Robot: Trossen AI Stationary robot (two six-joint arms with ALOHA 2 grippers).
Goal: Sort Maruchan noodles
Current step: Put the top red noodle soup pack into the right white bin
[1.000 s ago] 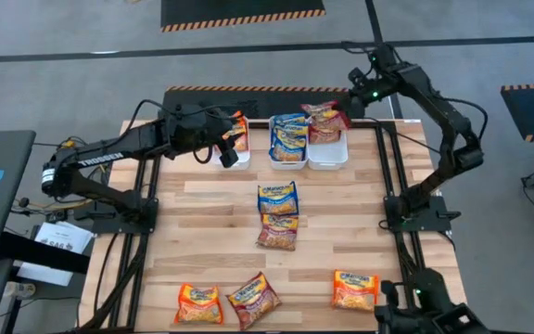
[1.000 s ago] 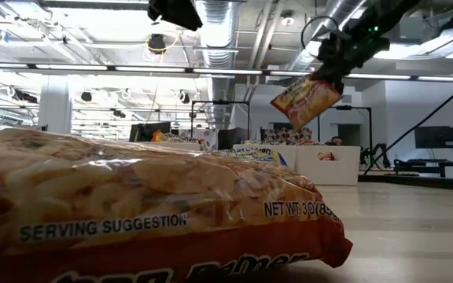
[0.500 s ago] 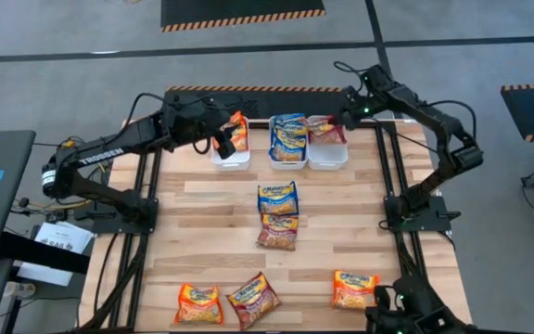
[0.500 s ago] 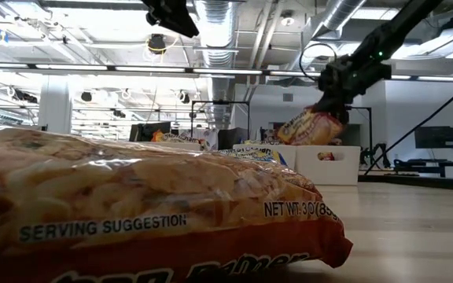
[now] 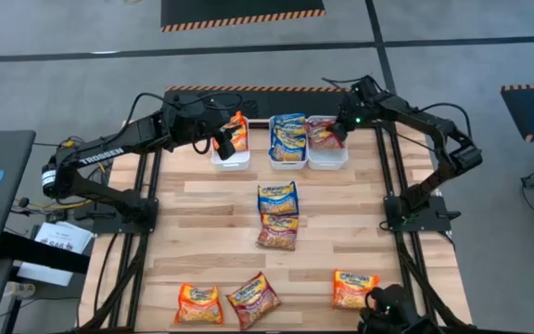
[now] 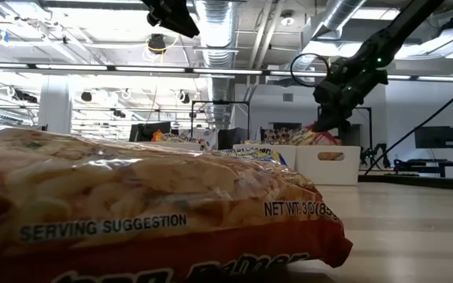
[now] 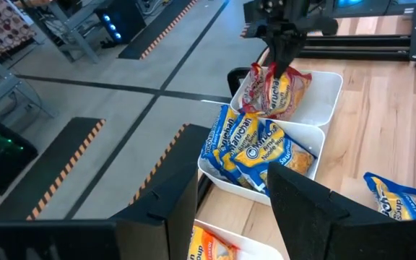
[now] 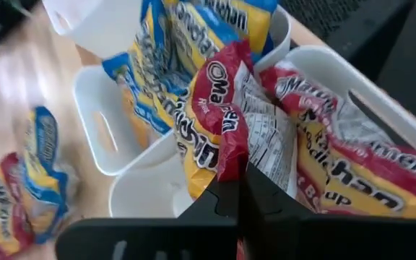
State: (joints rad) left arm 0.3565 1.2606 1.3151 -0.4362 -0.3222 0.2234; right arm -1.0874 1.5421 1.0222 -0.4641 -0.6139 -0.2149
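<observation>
My right gripper [image 5: 342,127] [image 8: 240,184] is over the right white bin [image 5: 328,158], shut on a dark red Maruchan packet [image 8: 226,130] that stands in the bin against another dark red packet [image 8: 352,166]. My left gripper [image 5: 222,146] [image 7: 233,191] is open above the left bin [image 5: 231,160], where an orange packet [image 5: 237,133] leans on the wall. The middle bin [image 5: 287,160] is filled with blue packets [image 7: 255,148]. Loose on the table lie a blue packet [image 5: 277,197], a dark red one [image 5: 277,231], and along the near edge an orange [image 5: 198,303], a dark red [image 5: 253,300] and an orange packet [image 5: 354,289]. My right gripper pinches the dark red packet by its crimped top edge [image 8: 245,155] between the two fingers [image 8: 226,195], coming from above and pointing down. The packet hangs upright below the fingers [image 7: 273,90], with its lower part down inside the right bin beside the other dark red packet.
The three bins stand side by side at the table's far edge. A dark red packet [image 6: 148,204] fills the front of the low view. Bare wood lies left and right of the two middle packets. Black frame rails run along both table sides.
My right gripper has come down and a little toward the table's left, carrying the dark red packet from well above the right bin into it. It has stayed shut on the packet, which now stands in the bin instead of dangling in the air.
</observation>
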